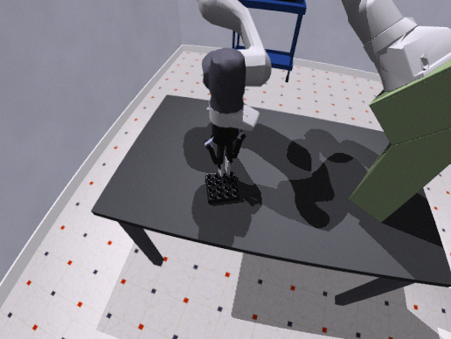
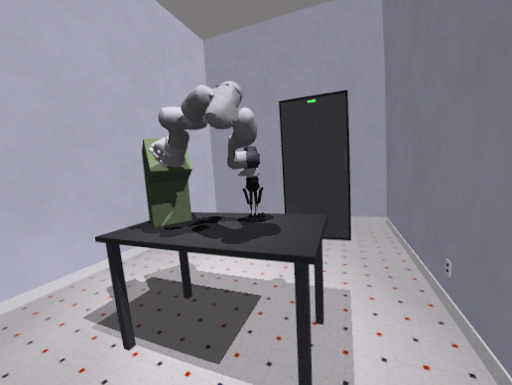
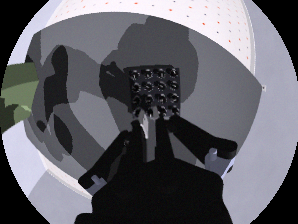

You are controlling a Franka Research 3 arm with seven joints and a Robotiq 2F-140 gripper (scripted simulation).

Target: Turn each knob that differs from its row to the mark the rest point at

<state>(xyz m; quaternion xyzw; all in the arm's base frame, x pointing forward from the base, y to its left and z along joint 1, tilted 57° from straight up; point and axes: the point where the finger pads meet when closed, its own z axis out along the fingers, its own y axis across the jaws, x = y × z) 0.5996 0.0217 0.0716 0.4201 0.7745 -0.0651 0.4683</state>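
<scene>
The knob box (image 1: 223, 189) (image 2: 253, 217) (image 3: 155, 87) is a small black square with a four-by-four grid of dark knobs. It stands on the dark table (image 1: 153, 166) (image 2: 298, 233) (image 3: 210, 75). The knob lines and printed names are too small to read. My gripper (image 1: 225, 171) (image 2: 253, 213) (image 3: 150, 114) points straight down over the box's edge row, the one nearest the wrist camera. Its fingers are drawn close together with only a narrow gap. The tips are just above or at a knob there; I cannot tell whether they touch it.
The arm's green pedestal (image 1: 406, 144) (image 2: 166, 191) (image 3: 15, 95) stands at one end of the table. A blue cart (image 1: 284, 57) stands on the floor beyond the table. A dark door (image 2: 315, 159) is in the far wall.
</scene>
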